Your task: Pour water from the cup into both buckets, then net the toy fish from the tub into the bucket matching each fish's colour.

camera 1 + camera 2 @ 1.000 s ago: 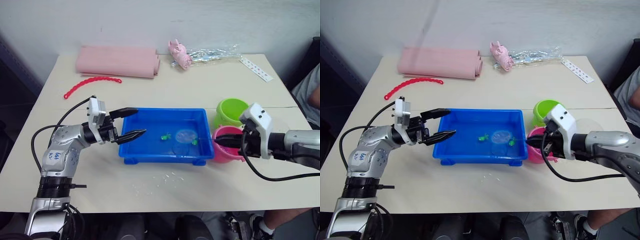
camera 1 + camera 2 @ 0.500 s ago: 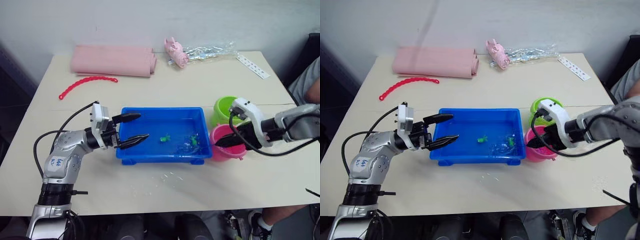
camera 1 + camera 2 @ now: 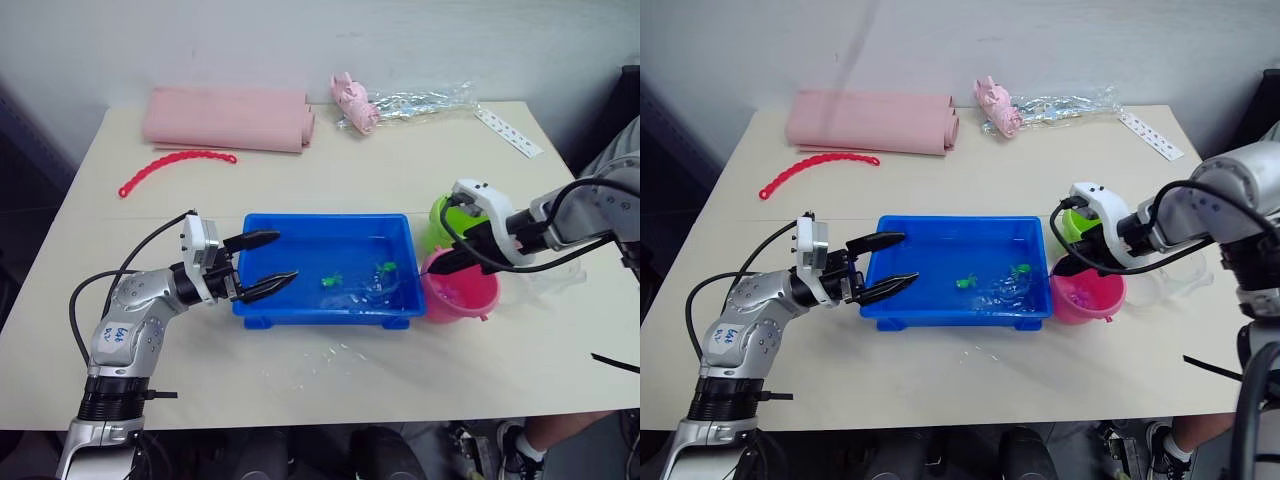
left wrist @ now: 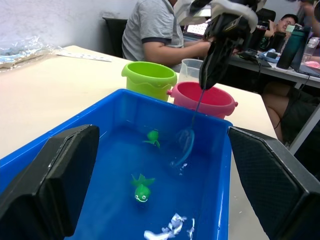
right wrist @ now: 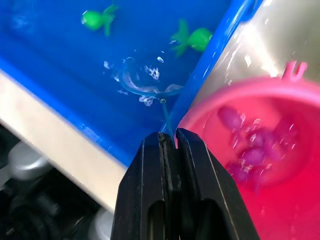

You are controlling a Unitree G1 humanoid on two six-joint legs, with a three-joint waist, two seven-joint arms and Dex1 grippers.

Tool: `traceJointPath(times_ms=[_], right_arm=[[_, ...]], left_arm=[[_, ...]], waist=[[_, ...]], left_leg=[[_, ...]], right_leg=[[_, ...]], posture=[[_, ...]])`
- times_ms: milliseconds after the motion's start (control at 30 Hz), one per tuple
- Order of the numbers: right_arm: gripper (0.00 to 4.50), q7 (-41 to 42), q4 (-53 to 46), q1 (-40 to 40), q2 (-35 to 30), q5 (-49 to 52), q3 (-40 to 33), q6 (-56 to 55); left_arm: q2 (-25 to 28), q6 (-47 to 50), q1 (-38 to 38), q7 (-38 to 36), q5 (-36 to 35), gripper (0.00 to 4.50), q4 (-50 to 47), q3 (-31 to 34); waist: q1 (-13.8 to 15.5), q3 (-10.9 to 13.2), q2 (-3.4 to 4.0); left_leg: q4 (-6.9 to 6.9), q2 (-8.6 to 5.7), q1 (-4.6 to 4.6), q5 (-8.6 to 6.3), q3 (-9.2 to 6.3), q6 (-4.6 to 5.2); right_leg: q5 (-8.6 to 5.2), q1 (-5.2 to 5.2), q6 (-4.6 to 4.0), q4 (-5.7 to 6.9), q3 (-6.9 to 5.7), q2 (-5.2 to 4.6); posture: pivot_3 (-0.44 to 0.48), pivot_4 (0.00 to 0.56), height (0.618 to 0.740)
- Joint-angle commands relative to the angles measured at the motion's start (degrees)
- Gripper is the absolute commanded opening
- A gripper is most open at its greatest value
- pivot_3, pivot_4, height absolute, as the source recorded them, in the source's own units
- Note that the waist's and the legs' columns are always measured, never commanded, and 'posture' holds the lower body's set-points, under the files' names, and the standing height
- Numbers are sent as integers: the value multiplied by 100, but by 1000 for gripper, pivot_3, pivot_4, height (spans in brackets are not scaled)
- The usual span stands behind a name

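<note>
Beige table [image 3: 330, 180] carries all. Centre near: blue tub [image 3: 325, 315]. Just right of it: pink bucket [image 3: 470, 300], green bucket [image 3: 440, 222] behind, clear cup [image 3: 1160, 285] further right. Far left: folded pink cloth [image 3: 228, 117], red bead chain [image 3: 175, 165]. Far centre: pink toy [image 3: 352, 102], clear plastic bag [image 3: 420, 102]. Far right: white strip [image 3: 510, 132].

I see a bright blue tub [image 3: 262, 303] holding two green toy fish [image 3: 333, 281], with a lime green bucket [image 3: 445, 215] and a pink bucket [image 3: 462, 298] beside it, the pink one carrying purplish-pink fish [image 5: 250, 155]. The net [image 4: 185, 142] has a blue ring and clear mesh, and both grippers' fingers [image 3: 262, 288] are black. Farther back on the cream table [image 3: 300, 190] lie a pale pink folded cloth [image 3: 228, 117] and a red bead chain [image 3: 176, 166].
</note>
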Motion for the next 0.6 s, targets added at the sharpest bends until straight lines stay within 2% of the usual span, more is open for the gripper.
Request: traceJointPath(times_ms=[33,267,500,600], right_arm=[[0,-325,-670,425,127,-448,-696,-228],[0,-658,-1812,1610,341,-1334,-1298,-1233],[0,-708,-2692,2857,580,-1773,-2009,-2000],[0,-827,-2837,3129,755,-1902,-2211,-2096]], left_arm=[[5,-90,1,35,-85,4477,-177,130],[50,-64,-109,-7,-72,4477,-106,120],[157,-20,-171,-93,-75,4477,-59,139],[194,1,-191,-111,-83,4477,-46,133]], waist=[[20,0,0],[24,-1,-2],[55,-2,-3],[65,-2,-3]], left_leg=[[2,0,-1,0,0,0],[6,-2,-1,1,-1,1],[4,-4,-1,3,-1,2],[2,-4,1,4,-2,2]], right_leg=[[0,0,0,1,-1,0],[0,1,1,6,-3,-2],[1,2,3,5,-2,-2],[1,2,3,5,-2,-1]], posture=[[0,150,740],[0,150,740],[0,150,740],[0,150,740]])
